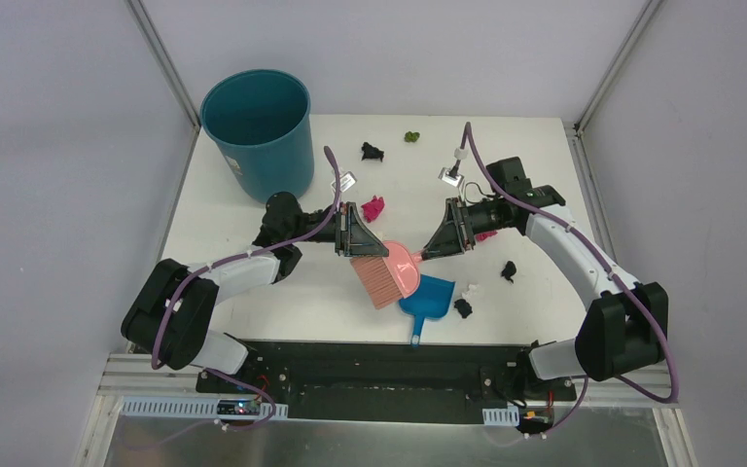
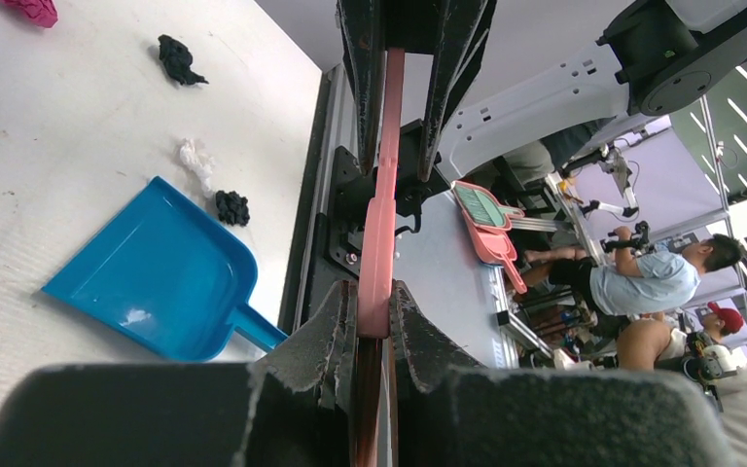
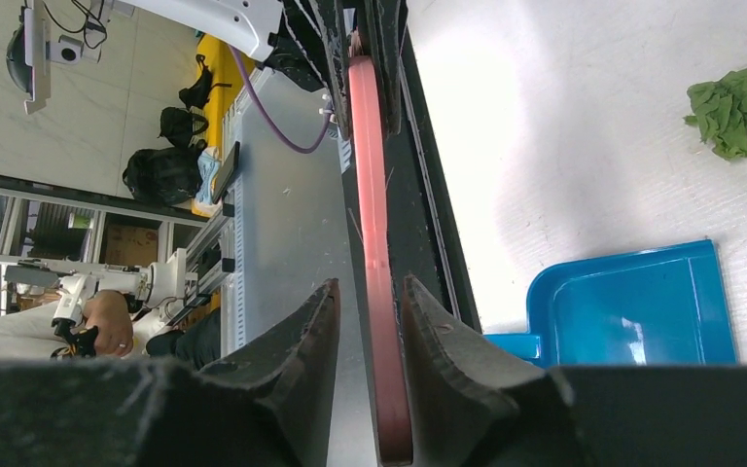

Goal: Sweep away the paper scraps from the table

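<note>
dustpan point(image 1: 434, 298): front hidden by brush point(image 1: 382, 279) | magenta scrap point(image 2: 31, 10): cropped at top edge

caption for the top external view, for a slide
Two arms meet at a pink brush over a blue dustpan, paper scraps scattered on the white table

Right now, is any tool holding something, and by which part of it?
The left tool clamps the pink brush by its head. The right tool straddles the handle; its grip cannot be told.
</note>
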Robot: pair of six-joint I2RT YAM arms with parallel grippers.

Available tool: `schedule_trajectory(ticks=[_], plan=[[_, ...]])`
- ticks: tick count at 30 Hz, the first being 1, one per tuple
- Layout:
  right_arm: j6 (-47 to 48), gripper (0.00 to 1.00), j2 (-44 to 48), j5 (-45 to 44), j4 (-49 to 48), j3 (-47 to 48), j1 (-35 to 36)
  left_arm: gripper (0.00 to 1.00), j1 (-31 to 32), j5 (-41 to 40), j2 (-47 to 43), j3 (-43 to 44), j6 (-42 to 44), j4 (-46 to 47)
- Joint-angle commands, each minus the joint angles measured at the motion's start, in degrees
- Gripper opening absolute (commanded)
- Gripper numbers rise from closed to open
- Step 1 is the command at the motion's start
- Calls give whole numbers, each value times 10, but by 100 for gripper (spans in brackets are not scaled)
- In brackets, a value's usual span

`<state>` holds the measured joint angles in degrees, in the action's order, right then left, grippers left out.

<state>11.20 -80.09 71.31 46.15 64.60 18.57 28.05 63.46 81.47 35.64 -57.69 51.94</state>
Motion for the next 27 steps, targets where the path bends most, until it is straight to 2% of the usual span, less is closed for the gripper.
schedule_trajectory(ticks=[1, 3, 5, 9, 10, 12, 15, 18, 21, 23, 27], plan=[[37, 32, 13, 30, 9, 1, -2, 0, -3, 9, 4, 6, -1, 35], [48, 30, 14, 27, 18, 2, -2, 0, -4, 10, 5, 6, -1, 35], [54, 24, 15, 26, 24, 2, -2, 0, -4, 10, 7, 7, -1, 35], [55, 1, 17, 20, 24, 2, -2, 0, -4, 10, 11, 10, 4, 20], [55, 0, 17, 12, 23, 2, -3, 1, -4, 10, 10, 15, 14, -4], [52, 0, 21, -21, 18, 1, -7, 24, -6, 6, -1, 28, 58, -80], [32, 0, 25, -72, 6, 2, -35, 48, -14, -35, -55, 38, 148, -209], [22, 0, 28, -95, 7, 14, -93, 60, 10, -157, -132, 84, 272, -452], [-44, 0, 33, -133, -51, 13, -180, 67, 106, -343, -175, 132, 374, -620], [-101, 0, 42, -176, -112, -5, -237, 68, 183, -439, -173, 143, 365, -656], [-130, 0, 89, -306, -169, -41, -275, 69, 322, -660, -92, 149, 240, -704]])
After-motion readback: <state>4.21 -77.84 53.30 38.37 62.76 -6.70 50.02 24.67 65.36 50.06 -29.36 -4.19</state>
